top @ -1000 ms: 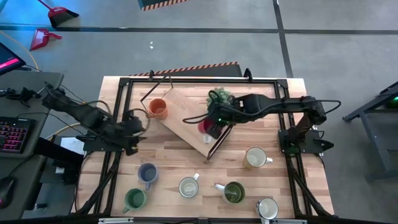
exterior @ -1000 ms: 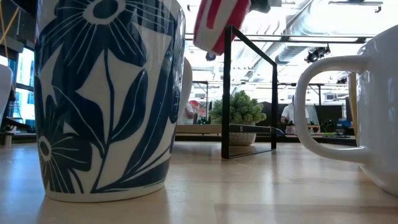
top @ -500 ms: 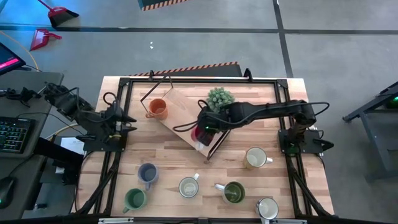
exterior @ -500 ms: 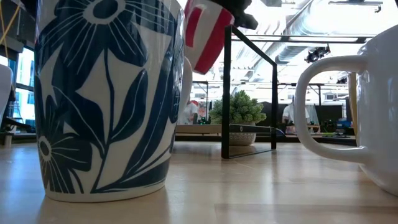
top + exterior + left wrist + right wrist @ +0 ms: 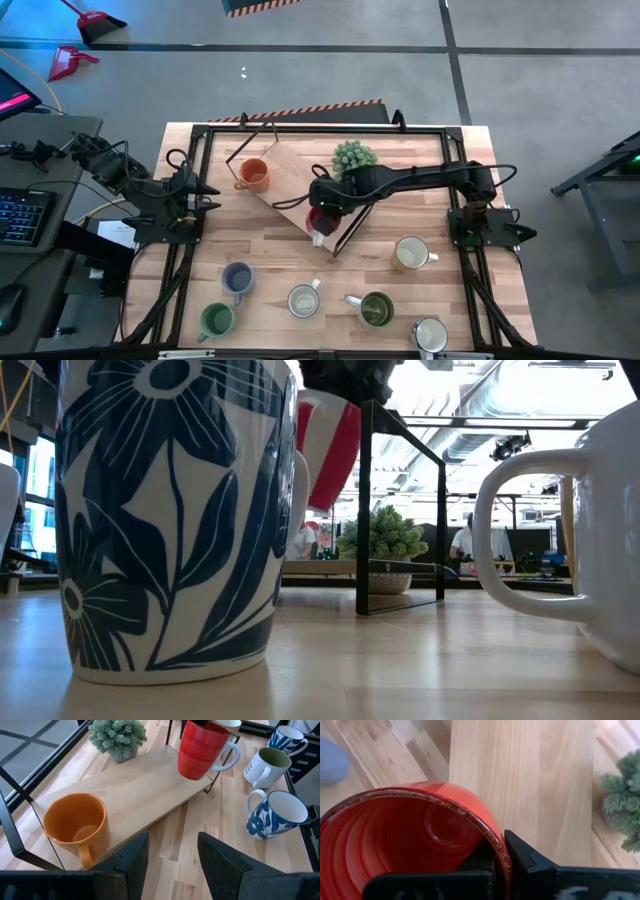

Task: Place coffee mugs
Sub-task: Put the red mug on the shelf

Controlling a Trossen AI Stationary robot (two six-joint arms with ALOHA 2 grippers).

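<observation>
Red mug (image 5: 320,221) held in air by right claw (image 5: 322,205), fingers clamped over its rim, above lower edge of tilted wooden shelf board (image 5: 295,185); interior empty in right wrist view. Orange mug (image 5: 253,174) upright on board, empty. Potted plant (image 5: 353,157) on bench behind board's long back edge. Six more mugs on bench (image 5: 270,250): blue-grey (image 5: 237,279), bright green (image 5: 216,320), dark olive (image 5: 375,309), three pale. Left claw (image 5: 205,192) at bench's left edge, fingers apart, empty.
</observation>
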